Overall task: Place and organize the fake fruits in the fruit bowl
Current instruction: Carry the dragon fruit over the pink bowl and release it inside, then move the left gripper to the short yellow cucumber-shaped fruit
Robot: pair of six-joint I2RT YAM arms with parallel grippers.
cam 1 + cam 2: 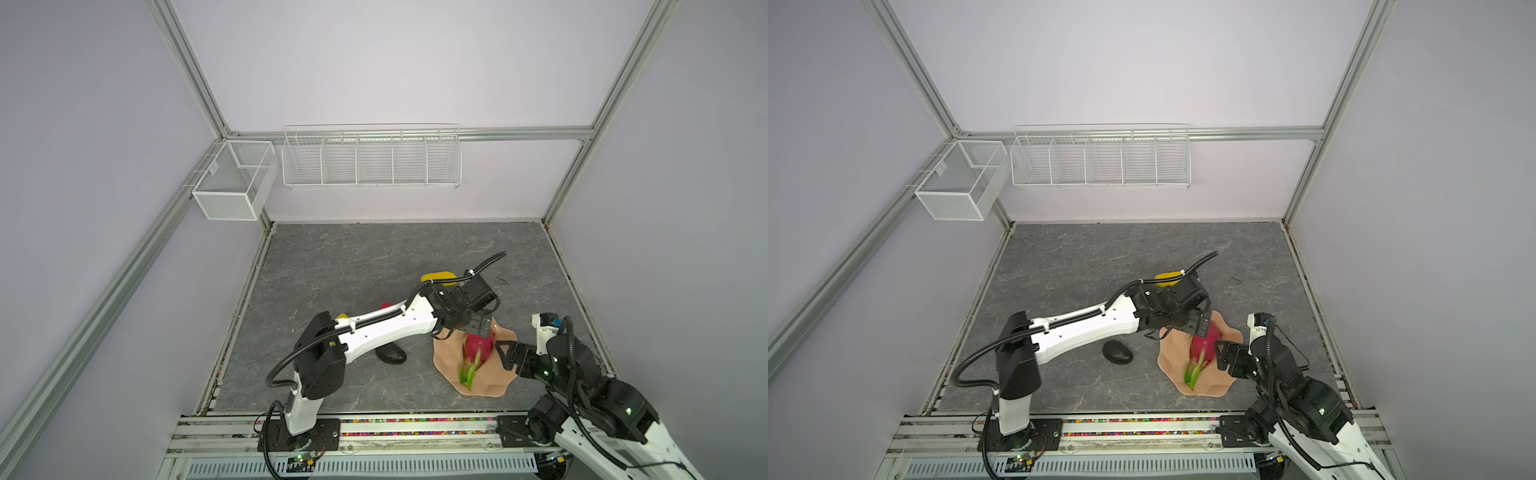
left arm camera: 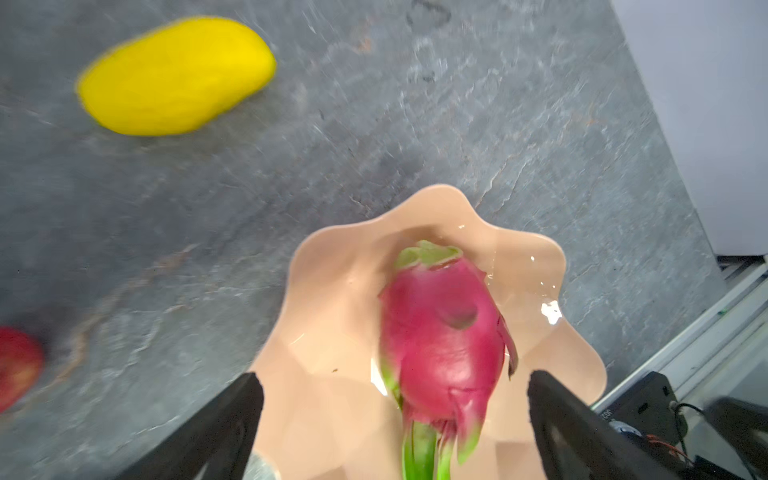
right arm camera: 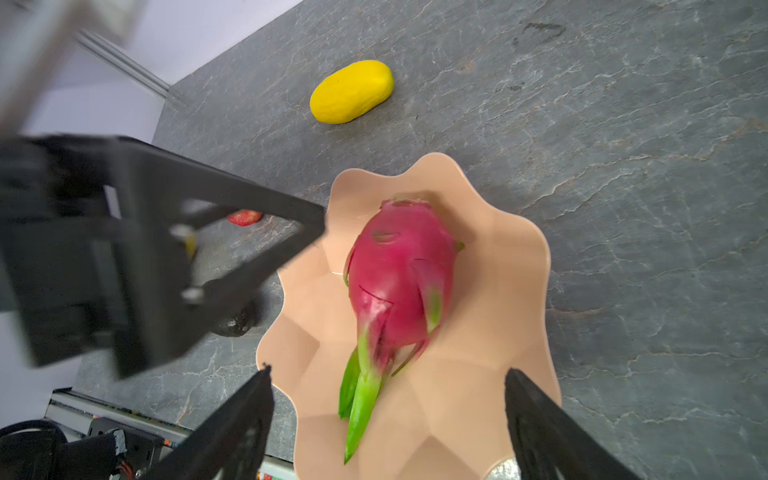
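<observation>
The magenta dragon fruit (image 1: 478, 349) (image 1: 1202, 347) (image 2: 444, 345) (image 3: 399, 274) lies in the peach-pink fruit bowl (image 1: 449, 374) (image 1: 1208, 386) (image 2: 332, 291) (image 3: 498, 270), green tips toward the front. My left gripper (image 1: 478, 326) (image 1: 1198, 324) (image 2: 395, 382) hangs open just above it, jaws clear on both sides. My right gripper (image 1: 505, 357) (image 1: 1223, 353) (image 3: 389, 374) stands open at the bowl's right edge, holding nothing. On the table lie a yellow fruit (image 1: 436, 276) (image 2: 174, 77) (image 3: 352, 92), a second yellow one (image 1: 343, 316), the red fruit (image 1: 386, 305) (image 2: 16, 365) and the avocado (image 1: 390, 354) (image 1: 1118, 352).
A white wire basket with several compartments (image 1: 372, 160) hangs on the back wall and a mesh basket (image 1: 235, 185) on the left wall. My left arm stretches over the red fruit and the second yellow one. A metal rail runs along the table's front edge.
</observation>
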